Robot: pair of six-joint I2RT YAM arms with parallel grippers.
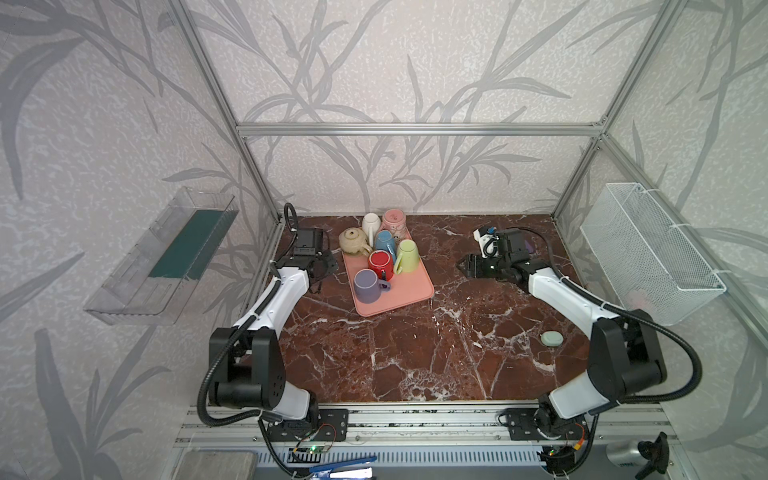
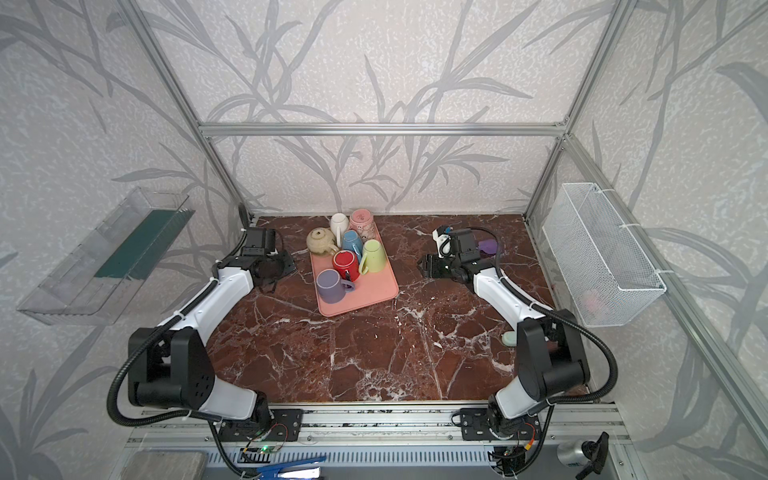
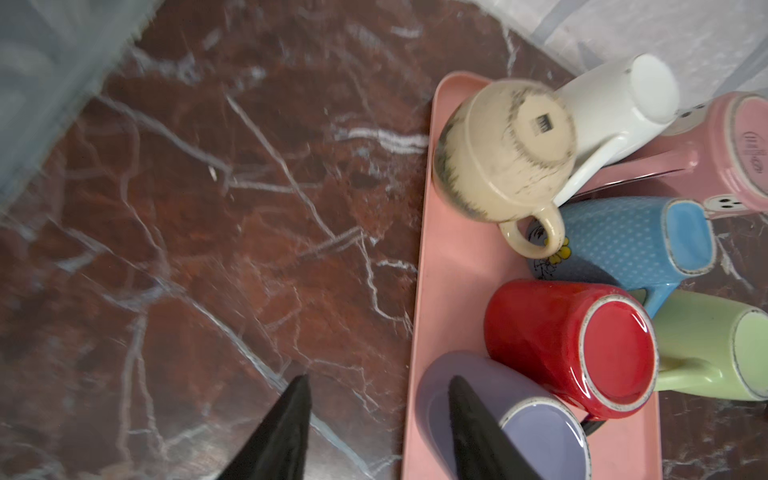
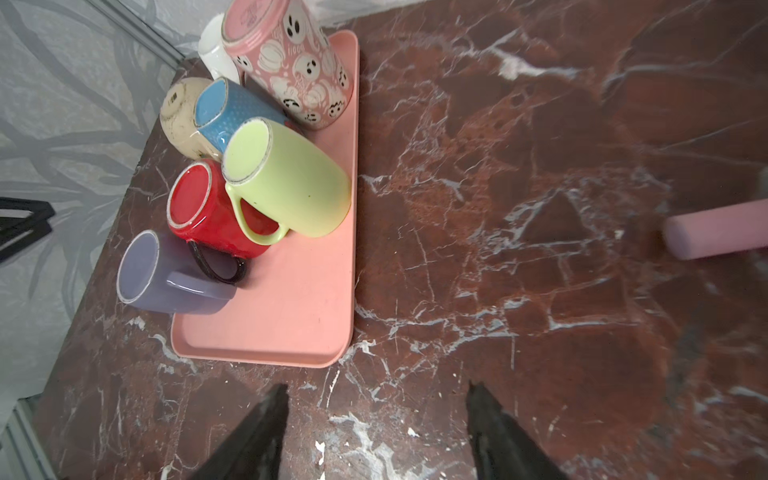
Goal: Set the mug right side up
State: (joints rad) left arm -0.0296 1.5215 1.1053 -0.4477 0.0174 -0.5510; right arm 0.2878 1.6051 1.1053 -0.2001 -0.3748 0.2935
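Note:
Several mugs stand upside down, packed together on a pink tray (image 1: pixel 409 291) at the back middle of the marble table. The purple mug (image 1: pixel 365 286) is nearest the front, with the red mug (image 1: pixel 380 262) and green mug (image 1: pixel 408 255) behind it. Blue, beige, white and pink patterned mugs fill the back. My left gripper (image 1: pixel 328 266) hovers open just left of the tray; in the left wrist view its jaws (image 3: pixel 378 386) hold nothing, one finger overlapping the purple mug (image 3: pixel 540 440). My right gripper (image 1: pixel 463 266) is open over bare table right of the tray (image 4: pixel 291 316).
A pale green oval object (image 1: pixel 552 338) lies on the table at the front right. A white wire basket (image 1: pixel 648 253) hangs on the right wall and a clear bin (image 1: pixel 166 257) on the left. A pink cylinder (image 4: pixel 715 235) shows in the right wrist view.

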